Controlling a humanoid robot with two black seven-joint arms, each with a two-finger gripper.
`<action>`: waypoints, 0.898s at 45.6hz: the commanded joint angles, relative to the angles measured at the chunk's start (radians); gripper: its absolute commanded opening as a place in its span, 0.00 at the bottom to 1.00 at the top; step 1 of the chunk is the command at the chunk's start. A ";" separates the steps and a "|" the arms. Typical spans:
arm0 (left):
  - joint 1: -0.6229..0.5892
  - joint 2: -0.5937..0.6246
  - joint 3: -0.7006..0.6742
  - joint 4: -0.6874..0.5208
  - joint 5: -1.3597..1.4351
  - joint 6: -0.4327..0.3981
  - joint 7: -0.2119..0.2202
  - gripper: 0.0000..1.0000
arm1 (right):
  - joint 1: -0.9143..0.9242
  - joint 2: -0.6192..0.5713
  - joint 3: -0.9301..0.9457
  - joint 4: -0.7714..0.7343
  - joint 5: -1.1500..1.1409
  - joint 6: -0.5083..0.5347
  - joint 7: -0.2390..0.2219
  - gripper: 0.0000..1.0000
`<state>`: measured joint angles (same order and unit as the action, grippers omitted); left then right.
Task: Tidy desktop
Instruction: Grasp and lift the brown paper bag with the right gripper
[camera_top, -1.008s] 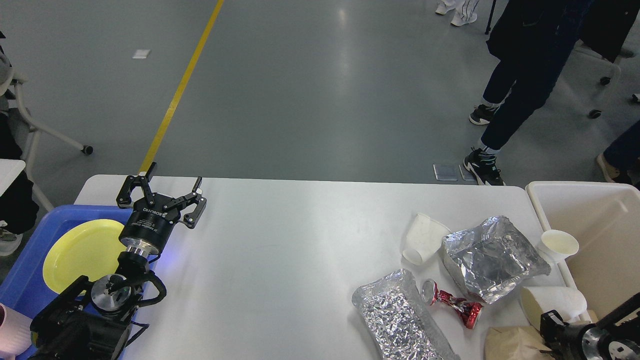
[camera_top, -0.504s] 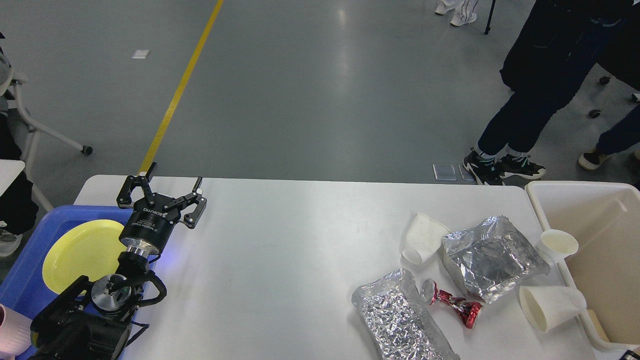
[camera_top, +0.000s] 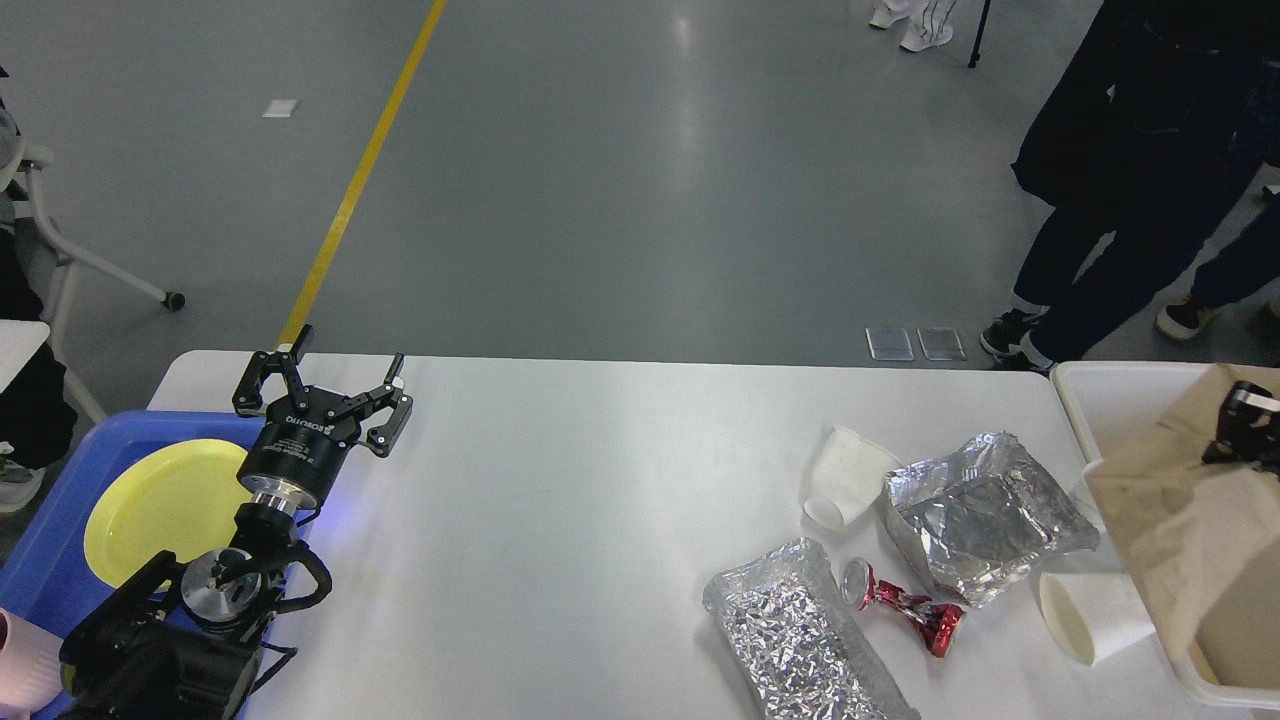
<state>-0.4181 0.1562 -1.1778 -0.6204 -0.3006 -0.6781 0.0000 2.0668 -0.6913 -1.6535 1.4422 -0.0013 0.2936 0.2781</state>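
Note:
The white desktop (camera_top: 600, 520) holds litter at its right end: two crumpled foil bags (camera_top: 985, 515) (camera_top: 800, 630), a crushed red can (camera_top: 905, 605) and two white paper cups lying on their sides (camera_top: 845, 478) (camera_top: 1090, 615). My right gripper (camera_top: 1240, 425) is at the right edge, shut on a brown paper bag (camera_top: 1170, 520) that hangs over the beige tub (camera_top: 1110, 400). My left gripper (camera_top: 350, 352) is open and empty at the far left edge of the desktop, beside the blue tray (camera_top: 60, 500).
The blue tray holds a yellow plate (camera_top: 160, 510); a pink cup (camera_top: 15, 660) shows at the bottom left corner. People's legs (camera_top: 1120, 250) stand on the floor behind the right end. A chair frame (camera_top: 60, 240) stands at far left.
My right arm left the bottom right corner and now holds the brown paper bag up over the beige tub, hiding the upright cup there. The people behind have shifted right. The left arm has not moved.

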 joint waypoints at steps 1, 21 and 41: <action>0.004 0.000 0.000 -0.001 0.000 0.000 0.000 0.96 | 0.139 0.205 0.026 -0.002 0.000 0.076 0.004 0.00; 0.005 -0.001 -0.002 -0.001 0.000 0.000 0.000 0.96 | 0.253 0.501 0.380 0.061 -0.131 0.260 0.007 0.00; 0.004 0.000 -0.002 0.001 0.000 0.000 0.000 0.96 | 0.122 0.400 0.296 -0.104 -0.129 0.242 0.004 0.00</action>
<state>-0.4130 0.1552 -1.1784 -0.6201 -0.3006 -0.6781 0.0000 2.2603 -0.2316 -1.2903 1.4567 -0.1354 0.5438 0.2823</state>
